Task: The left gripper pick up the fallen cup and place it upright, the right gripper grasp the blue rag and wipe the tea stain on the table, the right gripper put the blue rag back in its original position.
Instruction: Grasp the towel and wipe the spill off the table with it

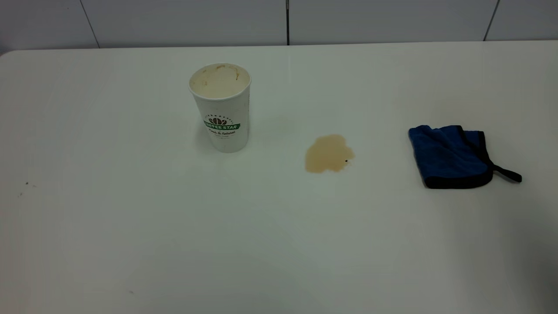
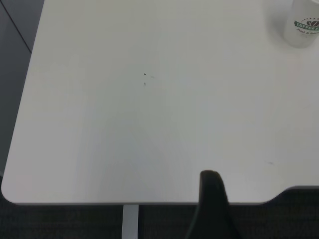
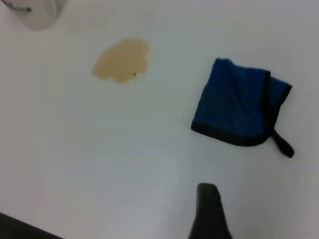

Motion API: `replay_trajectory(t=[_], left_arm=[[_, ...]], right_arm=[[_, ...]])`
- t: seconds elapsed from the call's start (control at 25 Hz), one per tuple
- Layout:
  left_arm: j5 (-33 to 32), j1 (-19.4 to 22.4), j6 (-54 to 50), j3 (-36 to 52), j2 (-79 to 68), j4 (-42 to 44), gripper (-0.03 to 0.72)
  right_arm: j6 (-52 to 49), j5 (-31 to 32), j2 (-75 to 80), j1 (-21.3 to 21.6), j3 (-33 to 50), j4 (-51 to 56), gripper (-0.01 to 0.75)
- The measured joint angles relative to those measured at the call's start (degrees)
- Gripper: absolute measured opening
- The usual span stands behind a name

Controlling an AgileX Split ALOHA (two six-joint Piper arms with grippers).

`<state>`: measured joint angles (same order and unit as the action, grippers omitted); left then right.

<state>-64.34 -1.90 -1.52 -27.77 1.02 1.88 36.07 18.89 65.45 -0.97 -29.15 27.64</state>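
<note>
The cup (image 1: 221,107) stands upright on the table (image 1: 130,226), left of centre, its stained inside showing. The tea stain (image 1: 328,153) lies to its right, with a black speck at its edge. The blue rag (image 1: 451,156) lies folded at the right, strap trailing right. Neither gripper shows in the exterior view. A dark part of my left gripper (image 2: 212,209) shows over the table's edge, far from the cup (image 2: 301,25). A dark part of my right gripper (image 3: 208,211) hangs above bare table, short of the rag (image 3: 239,107) and stain (image 3: 122,60).
A tiled wall runs behind the table's far edge. Tiny dark specks (image 1: 26,184) lie on the table's left part. In the left wrist view a rounded table corner (image 2: 10,191) and dark floor show.
</note>
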Motion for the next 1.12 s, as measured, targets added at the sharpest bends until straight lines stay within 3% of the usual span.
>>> replay_trajectory(t=[0.48, 0.92, 1.12], left_arm=[[0.0, 0.0, -0.1, 0.0, 0.0, 0.0, 0.566], [0.0, 0.0, -0.1, 0.0, 0.0, 0.0, 0.566], [0.0, 0.0, -0.1, 0.0, 0.0, 0.0, 0.566]], right_arm=[[12.1, -10.7, 40.8, -2.0, -18.9, 2.8, 0.590], [16.2, -12.3, 65.1, -2.0, -37.2, 2.5, 0.590], [17.5, -13.1, 70.1, -1.5, -40.9, 0.8, 0.585]])
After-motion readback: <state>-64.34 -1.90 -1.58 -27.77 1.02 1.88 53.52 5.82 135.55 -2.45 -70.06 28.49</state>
